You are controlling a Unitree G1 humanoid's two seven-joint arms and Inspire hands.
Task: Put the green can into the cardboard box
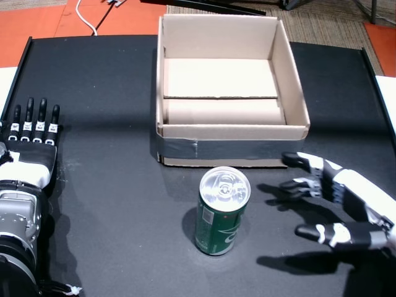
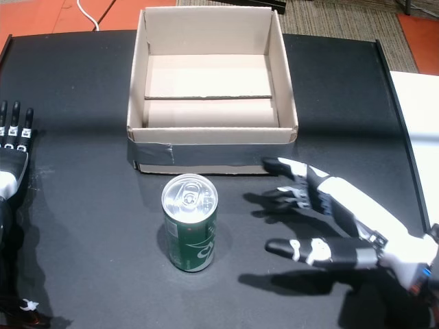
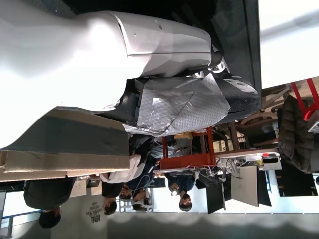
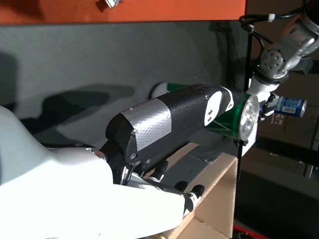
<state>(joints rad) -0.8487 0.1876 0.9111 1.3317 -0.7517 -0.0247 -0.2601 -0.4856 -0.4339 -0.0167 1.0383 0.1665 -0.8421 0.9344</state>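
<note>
A green can (image 1: 221, 211) (image 2: 190, 232) with a silver top stands upright on the black table (image 1: 111, 185), just in front of the cardboard box (image 1: 230, 133) (image 2: 212, 140), whose inside is bare. My right hand (image 1: 337, 201) (image 2: 329, 219) hovers a short way to the right of the can, open, fingers spread toward it and not touching. In the right wrist view the thumb (image 4: 169, 122) crosses in front of the can (image 4: 234, 117). My left hand (image 1: 31, 145) (image 2: 12, 154) lies flat and open at the table's left edge, far from the can.
The table has raised edges, with white surfaces beyond both sides (image 2: 411, 103). Orange floor and a white cable (image 1: 83, 15) lie behind the table. The left wrist view shows the box's side (image 3: 60, 154) and people (image 3: 139, 184) in the room.
</note>
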